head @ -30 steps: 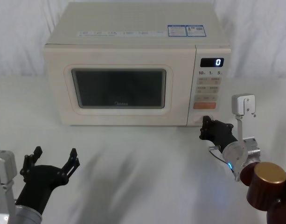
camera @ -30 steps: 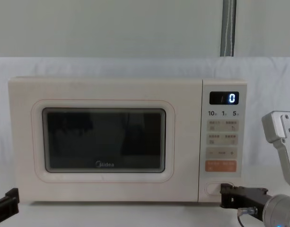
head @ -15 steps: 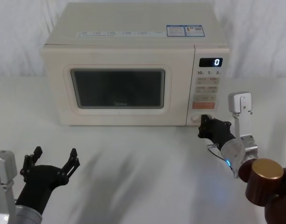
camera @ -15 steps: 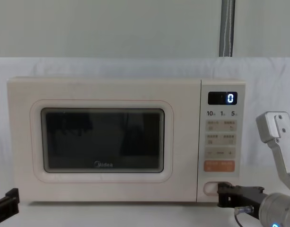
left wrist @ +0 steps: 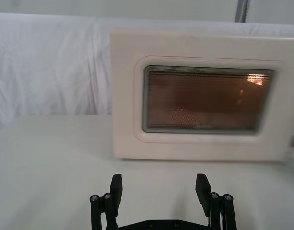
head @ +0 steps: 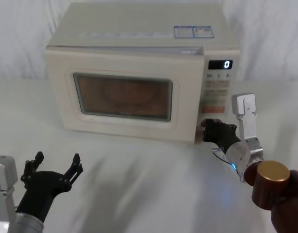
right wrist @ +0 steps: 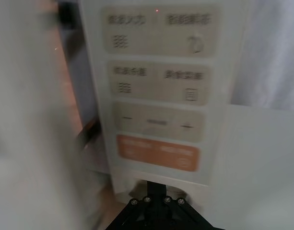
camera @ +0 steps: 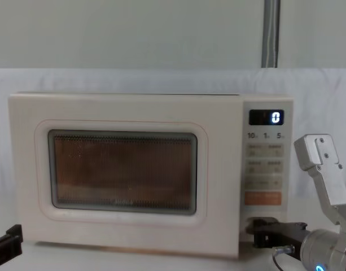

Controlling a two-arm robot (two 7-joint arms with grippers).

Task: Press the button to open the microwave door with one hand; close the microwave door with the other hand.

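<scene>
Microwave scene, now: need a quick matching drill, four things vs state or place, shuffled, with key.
Things:
1. microwave door
2. right gripper
3. left gripper
4. display

States:
A. open, low on the robot's left, apart from the oven
B. popped ajar, window lit orange
C. reads 0
D. at the button at the foot of the control panel

Pairs: 1-B, 2-D, 3-A, 4-C

Even bright light; orange glow in microwave door (head: 122, 97) window; right wrist view blurred.
</scene>
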